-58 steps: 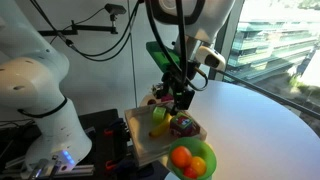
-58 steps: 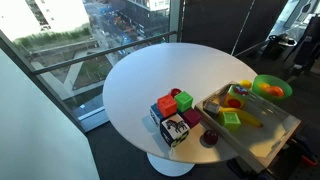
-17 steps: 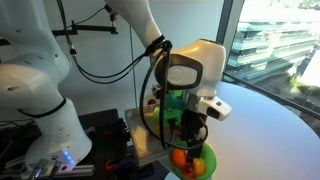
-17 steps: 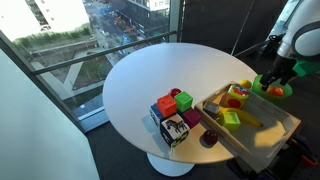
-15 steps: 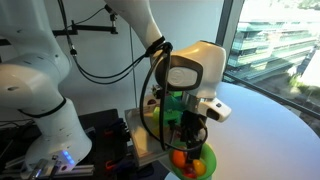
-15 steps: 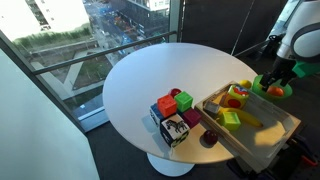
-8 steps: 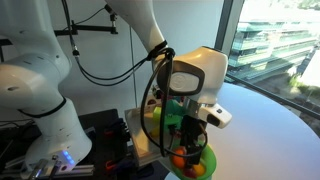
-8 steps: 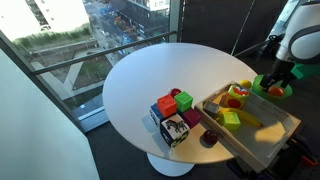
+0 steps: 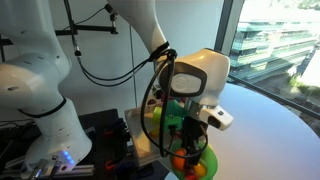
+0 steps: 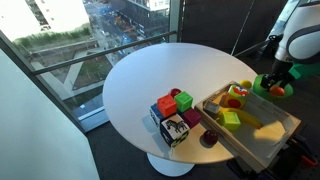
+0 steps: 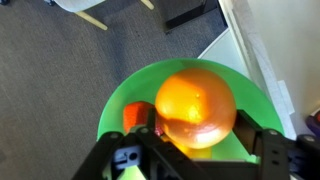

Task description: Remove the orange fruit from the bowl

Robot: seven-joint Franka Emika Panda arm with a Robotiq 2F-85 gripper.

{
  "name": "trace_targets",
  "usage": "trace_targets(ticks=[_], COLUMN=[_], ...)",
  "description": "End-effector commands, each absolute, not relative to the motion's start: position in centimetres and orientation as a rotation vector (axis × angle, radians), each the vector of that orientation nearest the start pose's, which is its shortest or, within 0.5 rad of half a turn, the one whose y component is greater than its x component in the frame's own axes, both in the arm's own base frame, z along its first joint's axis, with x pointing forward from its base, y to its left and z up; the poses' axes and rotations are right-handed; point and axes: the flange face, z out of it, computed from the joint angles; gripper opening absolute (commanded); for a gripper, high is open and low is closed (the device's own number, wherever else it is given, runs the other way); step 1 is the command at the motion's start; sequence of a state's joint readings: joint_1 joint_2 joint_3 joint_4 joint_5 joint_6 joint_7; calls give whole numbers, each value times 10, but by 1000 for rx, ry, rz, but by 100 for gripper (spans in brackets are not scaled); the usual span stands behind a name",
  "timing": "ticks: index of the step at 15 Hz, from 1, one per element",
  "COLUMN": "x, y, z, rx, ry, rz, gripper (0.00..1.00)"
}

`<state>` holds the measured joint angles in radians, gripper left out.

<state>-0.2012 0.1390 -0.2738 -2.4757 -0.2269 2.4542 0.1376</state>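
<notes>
The lime-green bowl [image 11: 118, 95] fills the wrist view; it also shows in both exterior views [image 9: 207, 158] [image 10: 261, 80], past the end of the wooden tray. The orange fruit [image 11: 195, 95] lies in it, round and deep orange, also seen in the exterior views [image 9: 177, 160] [image 10: 282, 91]. My gripper [image 11: 197, 112] is down inside the bowl [image 9: 186, 152] [image 10: 276, 80], closed on the orange fruit, with one finger on each side of it. A small red fruit [image 11: 133, 116] sits by the left finger. A paler yellow fruit is mostly hidden under the orange one.
A tan wooden tray [image 10: 262, 133] [image 9: 140, 135] beside the bowl holds a toy banana and coloured blocks. A cluster of coloured blocks [image 10: 172, 110] and a dark red round item [image 10: 210, 139] sit on the round white table [image 10: 140, 75]. Floor lies below the bowl.
The gripper has come across and far down into the bowl around the orange fruit. The fruits and the bowl have not moved.
</notes>
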Motion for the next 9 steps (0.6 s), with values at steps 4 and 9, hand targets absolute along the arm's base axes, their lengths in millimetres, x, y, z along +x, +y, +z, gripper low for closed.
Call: trace_targets(ticks=[4, 9], x=[417, 428], y=[-219, -215], z=[250, 271], rx=[-3154, -3136], ry=[754, 780], rz=[345, 358], gripper=[52, 52])
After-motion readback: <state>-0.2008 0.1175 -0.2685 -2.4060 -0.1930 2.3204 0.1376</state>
